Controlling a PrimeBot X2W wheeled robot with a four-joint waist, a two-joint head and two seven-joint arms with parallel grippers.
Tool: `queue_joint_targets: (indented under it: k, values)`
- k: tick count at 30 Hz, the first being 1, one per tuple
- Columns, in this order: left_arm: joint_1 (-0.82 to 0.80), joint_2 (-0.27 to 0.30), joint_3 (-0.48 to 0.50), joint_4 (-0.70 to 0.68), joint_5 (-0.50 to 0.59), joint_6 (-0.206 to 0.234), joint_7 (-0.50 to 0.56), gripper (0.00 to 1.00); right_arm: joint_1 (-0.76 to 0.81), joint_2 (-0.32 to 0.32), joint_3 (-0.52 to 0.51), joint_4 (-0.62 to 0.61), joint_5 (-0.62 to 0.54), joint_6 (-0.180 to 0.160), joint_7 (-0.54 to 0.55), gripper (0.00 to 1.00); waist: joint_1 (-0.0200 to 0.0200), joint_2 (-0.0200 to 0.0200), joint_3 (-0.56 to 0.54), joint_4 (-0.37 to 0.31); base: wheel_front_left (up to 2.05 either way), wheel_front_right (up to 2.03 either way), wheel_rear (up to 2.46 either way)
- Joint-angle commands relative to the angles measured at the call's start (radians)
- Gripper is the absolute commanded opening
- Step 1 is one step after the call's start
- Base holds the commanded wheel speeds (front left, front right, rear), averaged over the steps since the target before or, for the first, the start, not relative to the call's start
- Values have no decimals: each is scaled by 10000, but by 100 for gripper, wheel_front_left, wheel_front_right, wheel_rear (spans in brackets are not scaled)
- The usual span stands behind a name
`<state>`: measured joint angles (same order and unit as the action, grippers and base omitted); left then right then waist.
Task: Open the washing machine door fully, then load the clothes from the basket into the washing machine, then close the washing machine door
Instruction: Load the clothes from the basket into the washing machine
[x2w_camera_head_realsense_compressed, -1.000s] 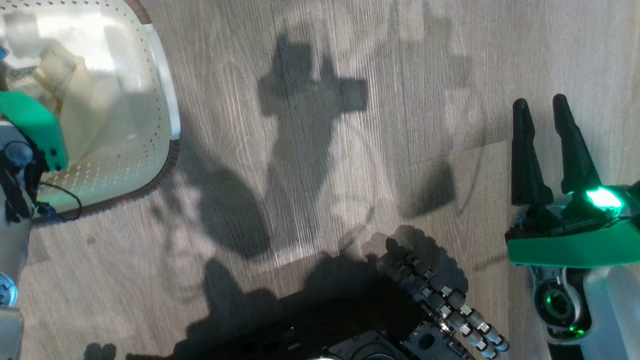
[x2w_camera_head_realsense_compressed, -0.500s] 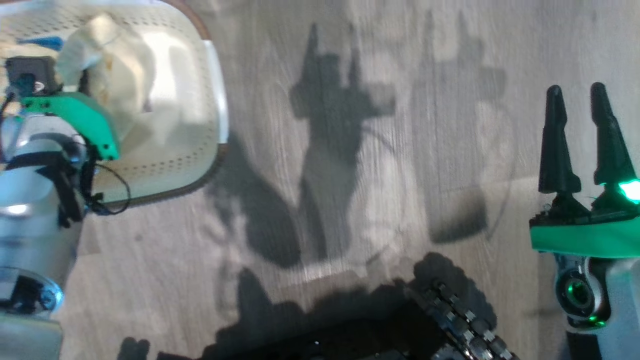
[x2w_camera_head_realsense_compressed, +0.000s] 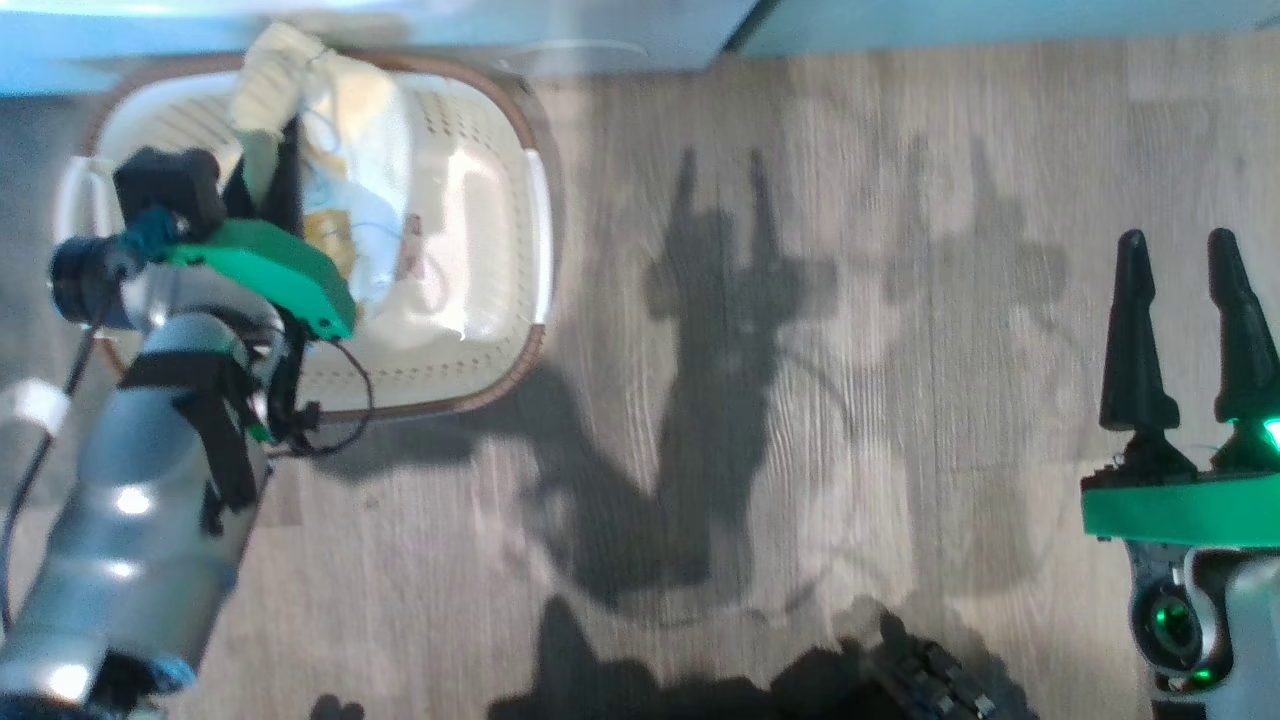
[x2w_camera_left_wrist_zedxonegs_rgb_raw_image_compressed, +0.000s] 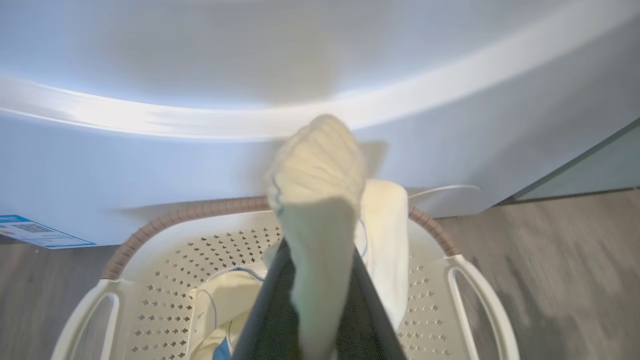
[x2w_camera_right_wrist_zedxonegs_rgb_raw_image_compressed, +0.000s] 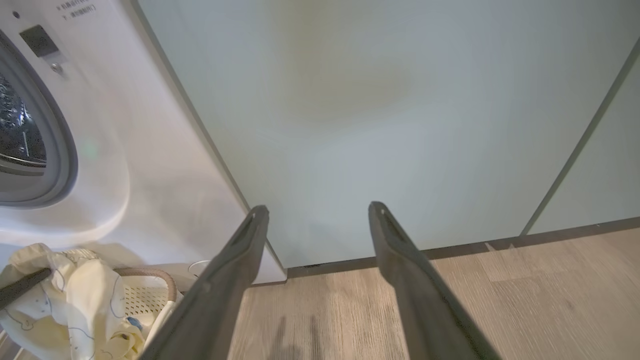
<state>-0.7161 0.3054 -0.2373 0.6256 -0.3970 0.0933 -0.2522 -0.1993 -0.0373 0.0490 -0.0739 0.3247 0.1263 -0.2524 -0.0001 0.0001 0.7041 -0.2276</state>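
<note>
The cream perforated basket (x2w_camera_head_realsense_compressed: 500, 330) stands on the floor against the white washing machine (x2w_camera_left_wrist_zedxonegs_rgb_raw_image_compressed: 200, 50). My left gripper (x2w_camera_head_realsense_compressed: 268, 150) hovers over the basket, shut on a pale yellow garment of the clothes (x2w_camera_left_wrist_zedxonegs_rgb_raw_image_compressed: 315, 190), which bulges up between the two dark fingers (x2w_camera_left_wrist_zedxonegs_rgb_raw_image_compressed: 372, 320). More cream clothes with blue trim (x2w_camera_head_realsense_compressed: 350, 200) hang into the basket. My right gripper (x2w_camera_head_realsense_compressed: 1190, 300) is off to the right above bare floor, open, with nothing between its fingers (x2w_camera_right_wrist_zedxonegs_rgb_raw_image_compressed: 240, 260). The washer's grey gasket (x2w_camera_right_wrist_zedxonegs_rgb_raw_image_compressed: 62, 150) and steel drum (x2w_camera_right_wrist_zedxonegs_rgb_raw_image_compressed: 15, 130) show in the right wrist view. The washing machine door is out of view.
Flat pale teal cabinet doors (x2w_camera_right_wrist_zedxonegs_rgb_raw_image_compressed: 375, 100) stand right of the washer, down to a dark plinth. A blue-white sticker (x2w_camera_left_wrist_zedxonegs_rgb_raw_image_compressed: 30, 231) sits low on the washer's front. Wood-look floor (x2w_camera_head_realsense_compressed: 750, 450) stretches between the basket and my right gripper, crossed by arm shadows. My dark base (x2w_camera_head_realsense_compressed: 900, 680) is at the bottom.
The head camera has swung, bringing the whole basket and the washer's foot into the picture. My left gripper has come up out of the basket with the pale yellow garment. The right gripper stays open.
</note>
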Motion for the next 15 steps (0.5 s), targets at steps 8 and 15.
queue_joint_targets:
  k: [8,15]
  values:
    - [1785,192,729,-3064,218,573,-94,0,568,-129,-57,-39,-351,44,-94,100,1,-1,-1344,684,0,0,0]
    - [3114,287,887,-4623,183,931,-30,0,962,-129,-107,348,-590,44,-94,100,1,-1,-2505,987,0,0,0]
